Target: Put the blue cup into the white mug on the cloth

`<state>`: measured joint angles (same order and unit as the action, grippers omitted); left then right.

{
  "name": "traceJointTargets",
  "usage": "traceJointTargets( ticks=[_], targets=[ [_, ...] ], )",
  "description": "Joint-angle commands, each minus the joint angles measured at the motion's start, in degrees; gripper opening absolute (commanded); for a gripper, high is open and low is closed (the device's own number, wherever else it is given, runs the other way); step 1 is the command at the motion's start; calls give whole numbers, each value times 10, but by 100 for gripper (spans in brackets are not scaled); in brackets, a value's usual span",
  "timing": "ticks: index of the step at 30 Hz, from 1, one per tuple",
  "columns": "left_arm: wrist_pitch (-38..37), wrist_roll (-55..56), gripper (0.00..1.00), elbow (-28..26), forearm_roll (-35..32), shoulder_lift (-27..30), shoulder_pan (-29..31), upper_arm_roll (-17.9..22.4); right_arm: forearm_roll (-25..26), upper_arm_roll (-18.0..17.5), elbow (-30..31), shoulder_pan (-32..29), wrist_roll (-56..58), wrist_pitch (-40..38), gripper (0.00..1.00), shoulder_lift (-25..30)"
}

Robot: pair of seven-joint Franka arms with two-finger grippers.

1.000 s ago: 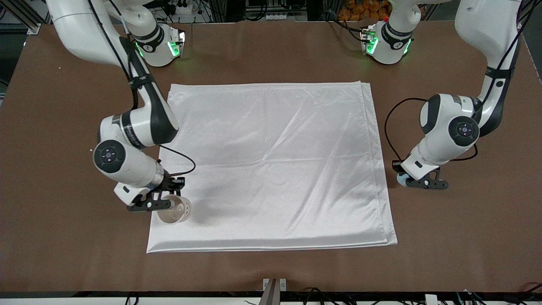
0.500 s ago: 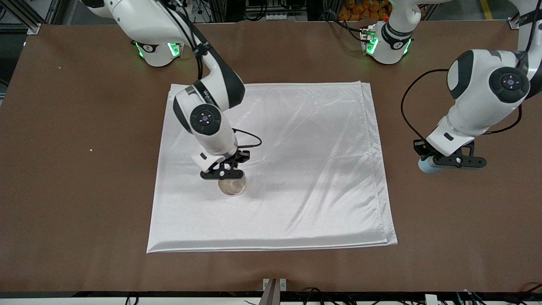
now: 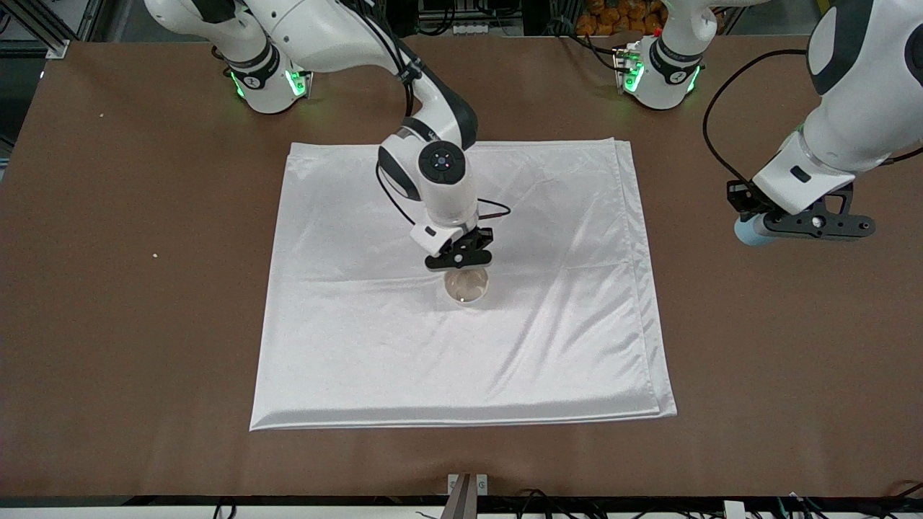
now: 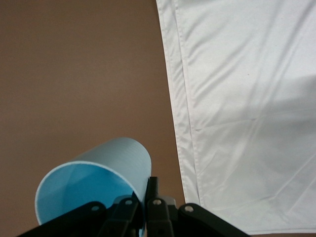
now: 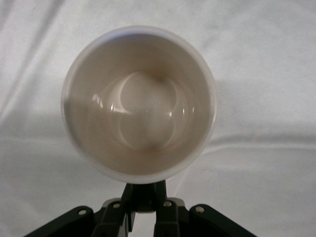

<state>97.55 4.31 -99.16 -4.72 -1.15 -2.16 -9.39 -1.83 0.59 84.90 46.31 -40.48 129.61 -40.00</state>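
Observation:
The white mug [image 3: 466,287] is upright over the middle of the cloth [image 3: 346,339], low above it or on it; I cannot tell which. My right gripper [image 3: 461,259] is shut on its small black handle. The right wrist view looks straight down into the empty mug [image 5: 138,103], with the right gripper [image 5: 145,195] clamped at its rim side. My left gripper [image 3: 763,222] is shut on the wall of the blue cup [image 3: 748,232], in the air over the bare table beside the cloth. The left wrist view shows the cup [image 4: 98,170] tilted in the gripper [image 4: 148,190].
The brown table [image 3: 130,288] surrounds the cloth. The cloth's doubled edge [image 4: 180,123] runs along the side toward the left arm's end. Both arm bases [image 3: 270,79] stand at the table's edge farthest from the front camera.
The right gripper has carried the mug from the cloth's corner at the right arm's end to the cloth's middle. The left gripper has lifted the blue cup up and away from the cloth.

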Motion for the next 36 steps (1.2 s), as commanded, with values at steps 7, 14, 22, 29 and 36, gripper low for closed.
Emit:
traceJointTargets(
  ticks=[7,14,22,29,36],
  targets=[
    [-19,-2,0,14,-7,-2,1,-35,33,9,-23,37,-14,5,0,-29],
    [-19,-7,0,15,-6,-2,1,-39,42,9,-25,31,-17,14,89,-28],
    [-20,-5,0,21,-6,-2,0,-54,39,11,-25,26,-18,6,100,-12],
    [-20,-2,0,32,-6,-3,0,-76,39,34,-25,19,-13,-24,100,36],
    [-20,-5,0,46,-8,-10,-5,-96,39,42,-25,-3,10,-89,100,98]
  ],
)
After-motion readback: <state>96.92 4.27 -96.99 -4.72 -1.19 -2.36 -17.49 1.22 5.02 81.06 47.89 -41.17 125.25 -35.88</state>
